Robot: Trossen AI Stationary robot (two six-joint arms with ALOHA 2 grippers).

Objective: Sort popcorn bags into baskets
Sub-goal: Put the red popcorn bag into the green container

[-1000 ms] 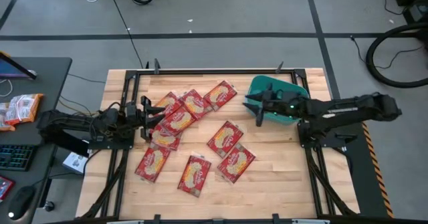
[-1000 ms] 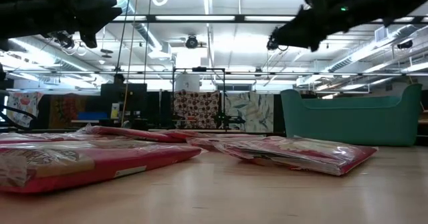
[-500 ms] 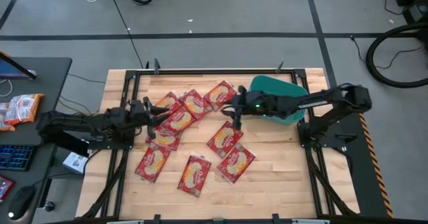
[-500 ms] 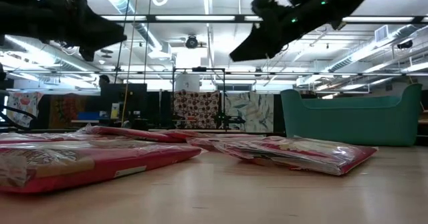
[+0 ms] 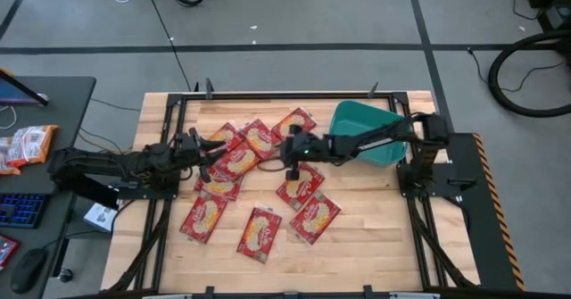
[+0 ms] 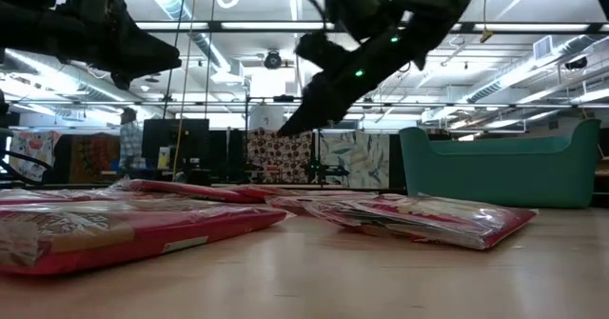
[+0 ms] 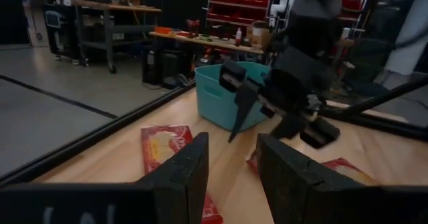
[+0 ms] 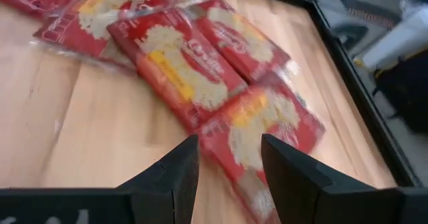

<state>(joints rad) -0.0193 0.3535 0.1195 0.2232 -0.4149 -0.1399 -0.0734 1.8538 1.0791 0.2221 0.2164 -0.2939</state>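
The popcorn bags [image 5: 260, 140] lie flat in a loose cluster mid-bench [image 5: 375, 228], just a short gap from the teal basket [image 5: 366, 134] at the far right corner. My right pincer [image 5: 290, 153] hangs open just above the far-row packets, one lying straight ahead between its fingers, long axis slanting across them. The left pincer [image 5: 202, 147], jaws apart, hovers beside the cluster's left edge.

Parted dark fingers [image 8: 170, 177], red popcorn bags [image 8: 184, 60] overlapping, wooden table [image 8: 73, 137]
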